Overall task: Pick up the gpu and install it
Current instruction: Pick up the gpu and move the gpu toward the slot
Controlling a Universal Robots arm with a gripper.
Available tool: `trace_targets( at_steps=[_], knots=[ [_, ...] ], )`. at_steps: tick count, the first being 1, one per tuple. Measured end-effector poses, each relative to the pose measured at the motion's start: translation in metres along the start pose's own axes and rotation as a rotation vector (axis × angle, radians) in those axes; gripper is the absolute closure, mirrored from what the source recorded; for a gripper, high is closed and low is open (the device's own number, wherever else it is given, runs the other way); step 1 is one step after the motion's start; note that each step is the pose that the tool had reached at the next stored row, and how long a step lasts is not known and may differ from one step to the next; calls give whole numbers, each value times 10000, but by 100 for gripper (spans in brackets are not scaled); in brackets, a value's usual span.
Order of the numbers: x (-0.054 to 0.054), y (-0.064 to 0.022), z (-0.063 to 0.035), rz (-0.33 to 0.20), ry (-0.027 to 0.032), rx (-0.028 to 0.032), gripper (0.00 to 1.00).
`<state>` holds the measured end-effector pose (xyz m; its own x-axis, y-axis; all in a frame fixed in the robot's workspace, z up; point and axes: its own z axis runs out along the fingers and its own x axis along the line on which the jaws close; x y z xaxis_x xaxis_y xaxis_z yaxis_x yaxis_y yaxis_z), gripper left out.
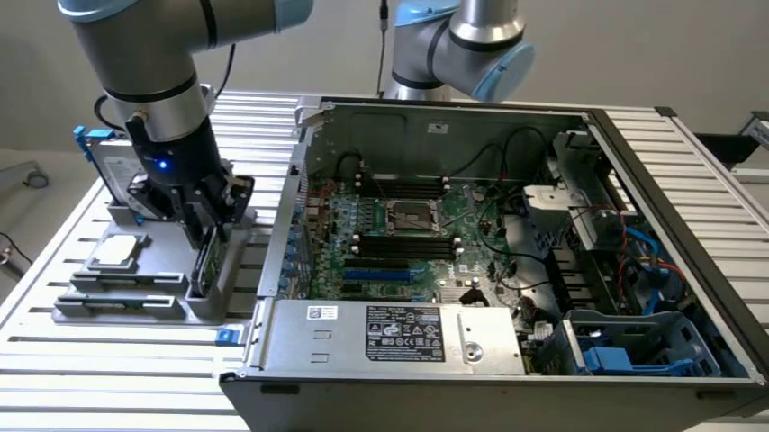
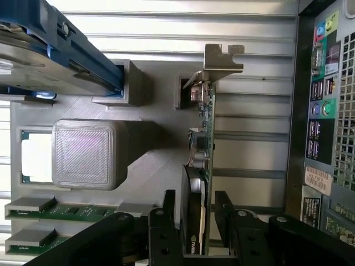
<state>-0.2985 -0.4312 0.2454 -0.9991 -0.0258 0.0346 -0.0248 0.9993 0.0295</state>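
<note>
Gpu (image 2: 202, 138) stands between the open hand's (image 2: 195, 195) fingers (image 2: 169, 209).

The gpu (image 1: 204, 263) (image 2: 203, 145), a thin green circuit-board card with a black cooler face and a bent silver metal end bracket, stands on edge in a slot of the grey holder (image 1: 144, 306), on the tabletop (image 1: 108, 360) beside the open computer case (image 1: 397, 364).
</note>
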Motion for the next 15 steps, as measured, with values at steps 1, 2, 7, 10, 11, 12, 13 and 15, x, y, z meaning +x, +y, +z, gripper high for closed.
trace_targets(
  at_steps=[1,2,7,10,11,12,13,15],
  knots=[
    [0,0,1,37,-2,-4,58],
    [1,0,4,65,-4,-8,58],
    [1,-1,19,95,-3,-13,58],
    [-2,-1,28,95,-3,-18,58],
    [-2,-1,31,95,-4,-21,58],
    [-3,-1,34,94,-4,-22,58],
    [-5,-1,36,94,-3,-24,58],
    [-6,-1,38,94,-2,-27,58]
  ],
)
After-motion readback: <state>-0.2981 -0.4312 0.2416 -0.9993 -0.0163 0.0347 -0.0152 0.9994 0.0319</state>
